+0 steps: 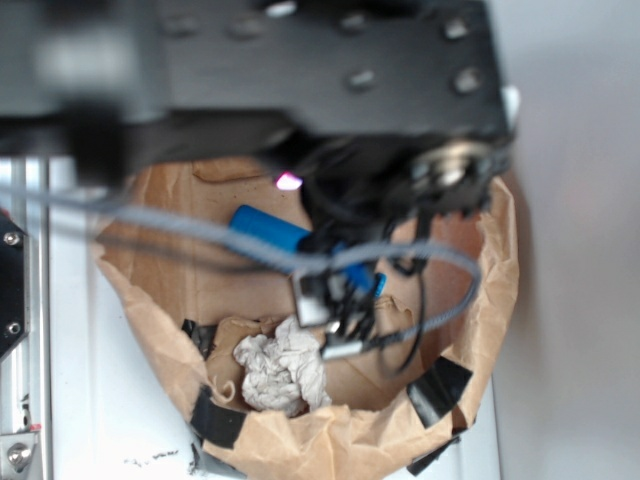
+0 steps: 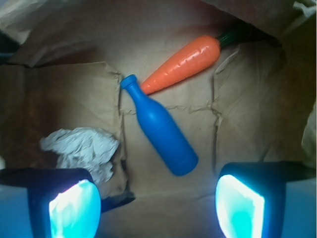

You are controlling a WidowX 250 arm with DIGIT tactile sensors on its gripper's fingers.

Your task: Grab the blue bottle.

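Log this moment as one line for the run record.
gripper: open, above paper-lined bin | blue bottle: lying flat, ungrasped | carrot: tip near bottle cap | crumpled paper: beside

A blurred black arm (image 1: 300, 70) hung over a brown paper bag (image 1: 330, 440). Inside lay a blue bottle (image 1: 268, 228), partly hidden by cables (image 1: 200, 235), and crumpled white paper (image 1: 280, 368).

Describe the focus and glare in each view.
Exterior view: the arm up close is a dark blur across the top, hiding part of the blue bottle; a pink light spot glows beneath it. Wrist view: the bottle and carrot are fairly sharp; the hand's fingertips glare cyan-white.
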